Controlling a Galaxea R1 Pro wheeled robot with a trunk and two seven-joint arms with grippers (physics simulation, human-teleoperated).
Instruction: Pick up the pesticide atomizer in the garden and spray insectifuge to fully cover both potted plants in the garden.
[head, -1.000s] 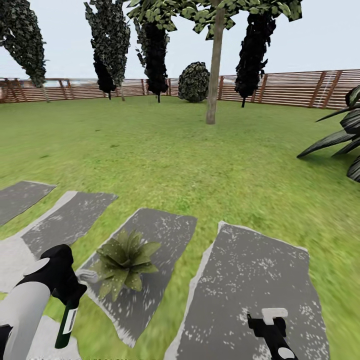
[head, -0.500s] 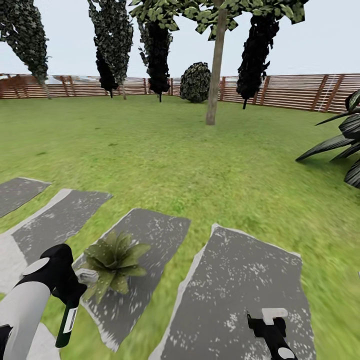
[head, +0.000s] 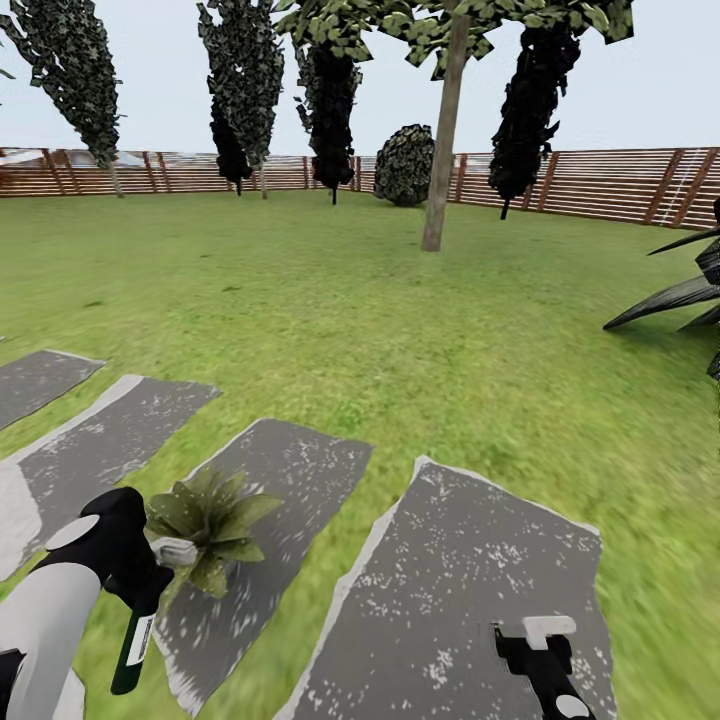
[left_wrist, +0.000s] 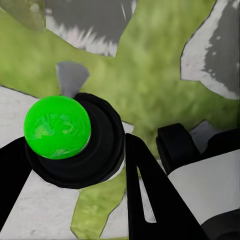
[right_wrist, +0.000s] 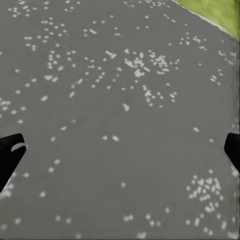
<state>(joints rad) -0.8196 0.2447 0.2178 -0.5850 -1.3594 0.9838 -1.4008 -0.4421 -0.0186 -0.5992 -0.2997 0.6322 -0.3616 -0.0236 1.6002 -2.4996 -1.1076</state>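
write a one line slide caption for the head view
Left tool holds the pesticide atomizer beside a potted plant on a stepping stone.

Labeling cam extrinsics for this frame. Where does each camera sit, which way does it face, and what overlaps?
Head: high on the robot, facing forward and down over lawn and fence; left gripper holding the atomizer by a potted plant, right gripper over a stepping stone.
Left wrist: looks down along the fingers at the atomizer.
Right wrist: looks down at the stone; fingertips spread.
Shared: head and left wrist both show the atomizer; head and right wrist, that stone.
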